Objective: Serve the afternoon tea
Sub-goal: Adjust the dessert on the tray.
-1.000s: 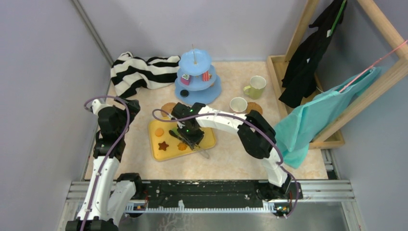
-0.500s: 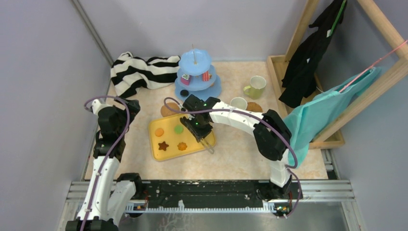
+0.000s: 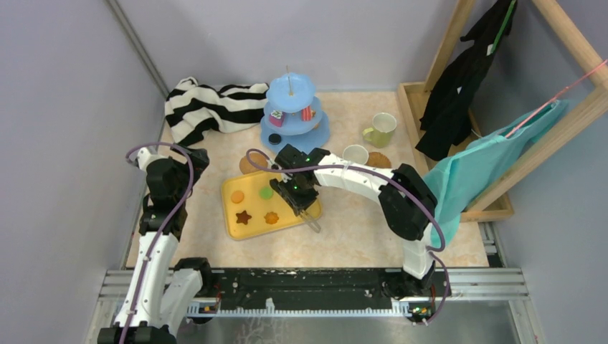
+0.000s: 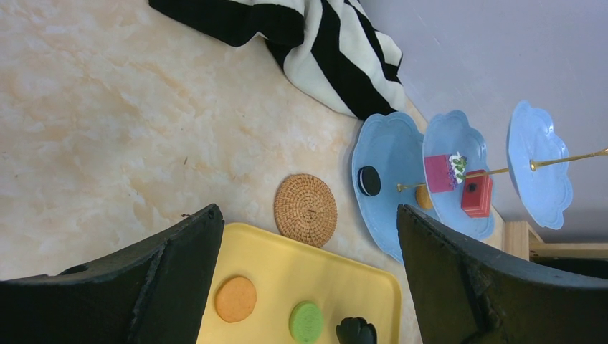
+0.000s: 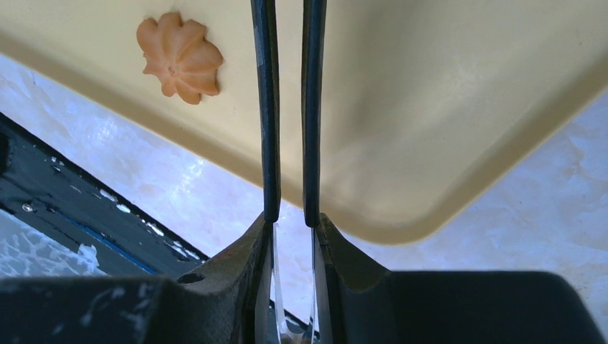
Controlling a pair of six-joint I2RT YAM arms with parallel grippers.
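Left gripper [image 4: 308, 215]: we saw its jaws spread wide and empty. Four cookies [image 3: 244, 216] lay on the yellow tray [image 3: 233, 231], the blue stand [image 3: 319, 140] behind it. Right gripper [image 5: 292, 223]: we saw it clamped on thin tongs [image 5: 267, 107], blades nearly together, over the tray's right end. A white cup [image 3: 355, 155] and a yellow-green cup [image 3: 382, 129] stood farther right.

Soft, even light, faint shadows. Pale glare on the tray [image 5: 459, 93]; the bench [image 5: 204, 183] gleams beside it. Views sharp.

Striped cloth [image 3: 208, 107] crumpled far left | yellow tray [image 4: 287, 265] centre | tongs [image 5: 267, 107] over tray corner | wooden rack [image 3: 446, 44] right, black garment [image 3: 459, 93] and teal garment [image 3: 473, 179] hanging
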